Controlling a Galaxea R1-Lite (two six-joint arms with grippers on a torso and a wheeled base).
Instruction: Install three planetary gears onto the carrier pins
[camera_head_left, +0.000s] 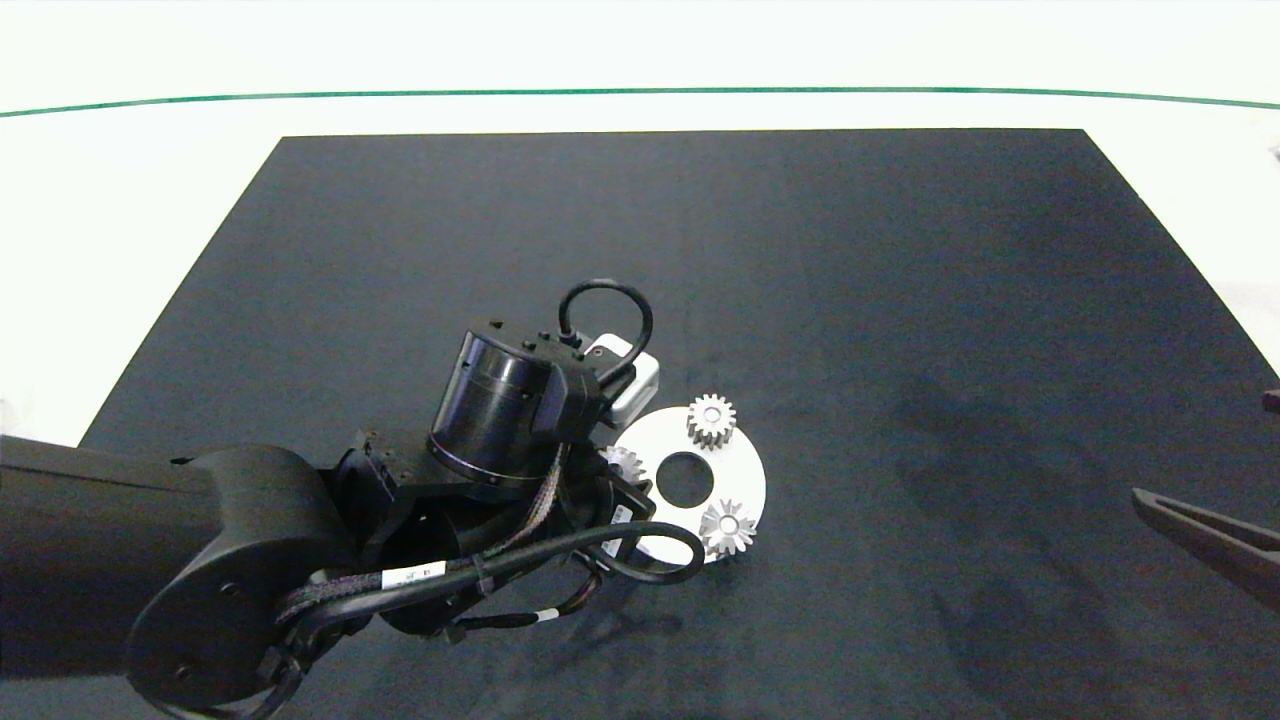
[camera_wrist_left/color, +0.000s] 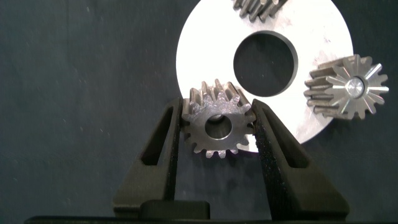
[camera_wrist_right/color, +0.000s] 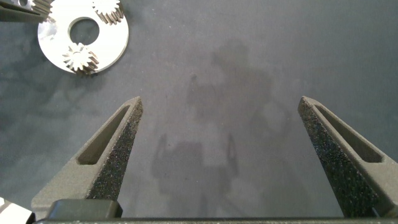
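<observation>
The white carrier plate (camera_head_left: 745, 480) lies on the black mat, with two planetary gears seated on it, one at its far side (camera_head_left: 711, 420) and one at its near side (camera_head_left: 727, 527). A bright pin end (camera_wrist_left/color: 354, 86) shows in the centre of one seated gear (camera_wrist_left/color: 348, 87). My left gripper (camera_wrist_left/color: 217, 104) is shut on the third gear (camera_wrist_left/color: 217, 124), holding it flat over the plate's (camera_wrist_left/color: 311, 37) left edge (camera_head_left: 622, 462). The pin beneath it is hidden. My right gripper (camera_wrist_right/color: 221, 102) stands open and empty far off at the right edge (camera_head_left: 1160, 510).
The black mat (camera_head_left: 900, 300) covers most of the white table, whose bare surface (camera_head_left: 100, 300) shows at the left, right and far sides. A green line (camera_head_left: 640, 91) runs along the far side. My left arm (camera_head_left: 250, 540) covers the mat's near left.
</observation>
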